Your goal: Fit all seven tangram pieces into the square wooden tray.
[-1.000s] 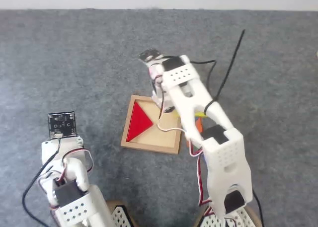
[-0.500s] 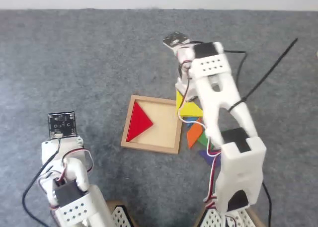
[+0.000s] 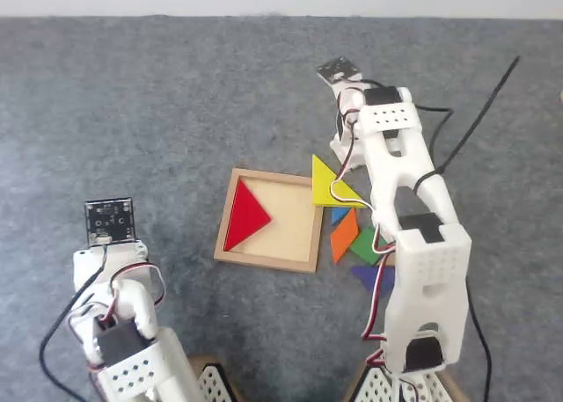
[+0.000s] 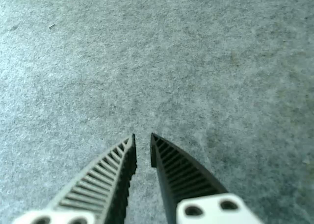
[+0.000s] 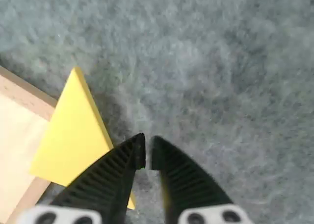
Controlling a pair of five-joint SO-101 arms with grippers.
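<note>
Now: right tool beside yellow triangle, one piece in tray

Right tool (image 5: 147,150): ribbed fingers pressed almost together, only a thin slit between the tips, nothing pinched. It is low over the grey desk (image 3: 132,94).

Yellow triangle (image 5: 73,131): lying partly over the tray's rim, just beside the right tool's tip. Its far side laps over the rim of the square wooden tray (image 3: 268,259).

Tray lies beyond the yellow triangle from the right tool. The red triangle (image 3: 244,215) lies flat inside it, against the wall farthest from that tool; the rest of the tray floor is bare wood.

Loose pieces on the desk, back along the right arm from its tool: blue piece (image 3: 339,214), orange piece (image 3: 344,235), green piece (image 3: 368,248), purple piece (image 3: 369,277). They are clustered close together, all outside the tray.

Left tool (image 4: 142,145): fingers close together with a narrow gap, nothing pinched. It is over bare desk, well apart from the tray.
</note>
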